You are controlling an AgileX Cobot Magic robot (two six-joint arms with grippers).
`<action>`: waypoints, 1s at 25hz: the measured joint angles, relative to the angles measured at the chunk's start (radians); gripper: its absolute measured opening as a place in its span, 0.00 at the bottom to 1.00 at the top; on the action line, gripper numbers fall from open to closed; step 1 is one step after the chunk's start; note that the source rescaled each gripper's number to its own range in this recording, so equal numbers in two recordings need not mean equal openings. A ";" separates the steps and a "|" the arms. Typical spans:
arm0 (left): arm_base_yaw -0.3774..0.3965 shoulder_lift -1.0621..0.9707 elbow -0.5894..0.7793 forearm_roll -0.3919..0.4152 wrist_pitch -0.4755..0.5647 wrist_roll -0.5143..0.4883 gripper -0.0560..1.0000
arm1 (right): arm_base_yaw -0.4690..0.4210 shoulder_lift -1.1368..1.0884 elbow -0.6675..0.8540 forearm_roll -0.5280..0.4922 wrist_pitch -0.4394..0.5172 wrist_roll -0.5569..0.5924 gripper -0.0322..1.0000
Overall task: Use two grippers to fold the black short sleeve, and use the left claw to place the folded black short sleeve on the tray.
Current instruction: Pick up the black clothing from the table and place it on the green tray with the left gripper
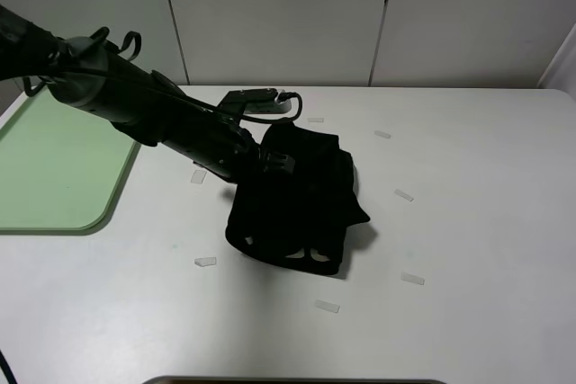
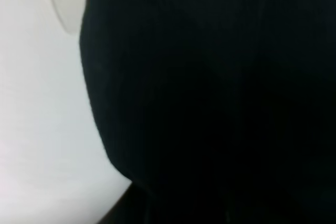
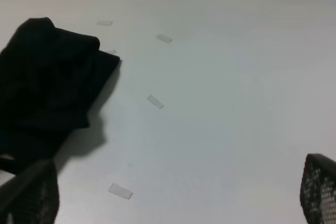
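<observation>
The left claw (image 1: pixel 281 165) is pinched on the upper edge of the black short sleeve (image 1: pixel 301 204), which hangs bunched over the white table (image 1: pixel 468 222), right of the green tray (image 1: pixel 54 168). The right gripper (image 3: pixel 173 203) is spread wide, holding nothing.

A lab-like test bench: bare white table (image 1: pixel 468 222) with tape strips (image 1: pixel 404 195), plain panelled wall (image 1: pixel 279 15).
</observation>
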 joint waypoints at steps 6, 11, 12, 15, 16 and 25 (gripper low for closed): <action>0.091 -0.079 0.000 0.290 0.004 0.001 0.19 | 0.000 0.000 0.000 0.000 0.000 0.000 1.00; 0.188 -0.132 0.000 0.540 0.026 0.002 0.19 | 0.000 0.000 0.000 0.000 0.000 0.000 1.00; 0.205 -0.137 0.000 0.585 0.036 0.002 0.19 | 0.000 0.000 0.000 0.000 0.000 0.000 1.00; 0.271 -0.140 0.000 0.696 0.058 -0.015 0.19 | 0.000 0.000 0.000 0.000 0.000 0.000 1.00; 0.293 -0.140 0.000 0.735 0.061 -0.027 0.19 | 0.000 0.000 0.000 0.000 0.000 0.000 1.00; 0.547 -0.140 0.000 0.968 0.023 -0.105 0.19 | 0.000 0.000 0.000 0.000 0.000 0.000 1.00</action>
